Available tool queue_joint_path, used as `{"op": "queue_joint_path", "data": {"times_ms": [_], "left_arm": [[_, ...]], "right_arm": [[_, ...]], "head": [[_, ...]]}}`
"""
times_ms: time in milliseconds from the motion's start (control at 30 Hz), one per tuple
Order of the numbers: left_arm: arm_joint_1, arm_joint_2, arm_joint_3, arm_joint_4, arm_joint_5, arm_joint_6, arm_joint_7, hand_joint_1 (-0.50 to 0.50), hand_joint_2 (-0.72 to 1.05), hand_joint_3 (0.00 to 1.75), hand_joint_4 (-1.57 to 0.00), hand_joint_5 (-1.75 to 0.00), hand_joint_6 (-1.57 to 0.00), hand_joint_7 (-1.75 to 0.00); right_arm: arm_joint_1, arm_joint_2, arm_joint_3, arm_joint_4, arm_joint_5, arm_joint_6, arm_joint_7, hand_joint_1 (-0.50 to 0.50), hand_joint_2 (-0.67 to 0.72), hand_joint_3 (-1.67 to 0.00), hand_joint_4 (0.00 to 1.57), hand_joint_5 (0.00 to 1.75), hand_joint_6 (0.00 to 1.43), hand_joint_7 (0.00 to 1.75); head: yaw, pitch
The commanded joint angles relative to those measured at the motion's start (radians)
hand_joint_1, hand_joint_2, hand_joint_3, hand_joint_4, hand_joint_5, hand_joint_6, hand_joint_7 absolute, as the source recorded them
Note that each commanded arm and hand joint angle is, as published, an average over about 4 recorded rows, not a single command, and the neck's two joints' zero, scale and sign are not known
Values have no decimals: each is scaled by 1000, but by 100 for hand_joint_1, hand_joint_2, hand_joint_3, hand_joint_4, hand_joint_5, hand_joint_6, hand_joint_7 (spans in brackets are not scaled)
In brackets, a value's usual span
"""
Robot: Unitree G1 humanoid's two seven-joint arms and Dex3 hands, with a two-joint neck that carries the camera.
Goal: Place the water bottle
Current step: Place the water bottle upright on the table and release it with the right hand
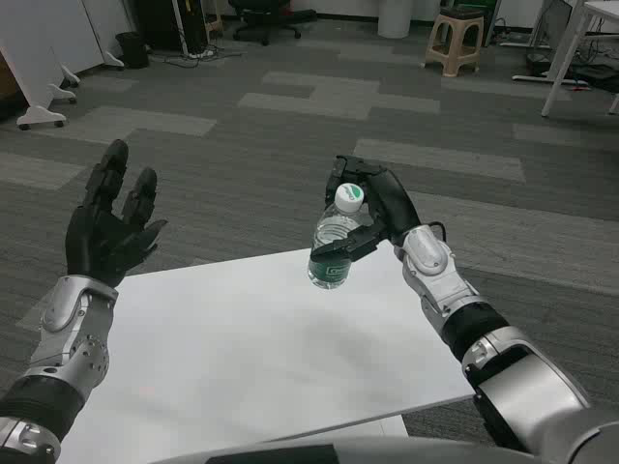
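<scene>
1. Standing well back on the grey carpet floor are a beige plastic stool, a black office chair, a white cylindrical bin and white panels on feet at the far left – none of them near the desk.
2. White desk legs of another table show at the top right, with cables on the floor beside them.
3. Nothing lies on the white desk between the two arms.
4. The water bottle – clear, with a white cap and green label – is held above the far edge of the desk, tilted, its cap pointing up and to the right.
5. The right hand grips it from the right side, fingers wrapped across the body.
6. The left hand is raised beyond the desk's left corner, palm turned inward, fingers spread and holding nothing.
</scene>
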Motion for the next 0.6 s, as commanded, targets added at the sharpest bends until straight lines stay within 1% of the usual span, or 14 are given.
{"op": "queue_joint_path", "data": {"times_ms": [33, 600], "left_arm": [[55, -16, 20, -93, 26, 1, -1, -50, 52, 26, 0, 0, 0, 0], [54, -16, 21, -91, 28, 1, -1, -50, 52, 26, 0, 0, 0, 0]], "right_arm": [[-4, -33, 8, -82, 15, -27, -6, 29, -16, -40, 117, 175, 74, 168], [-4, -33, 7, -82, 16, -27, -6, 29, -16, -40, 117, 175, 74, 168]], "head": [[14, 14], [8, 5]]}}
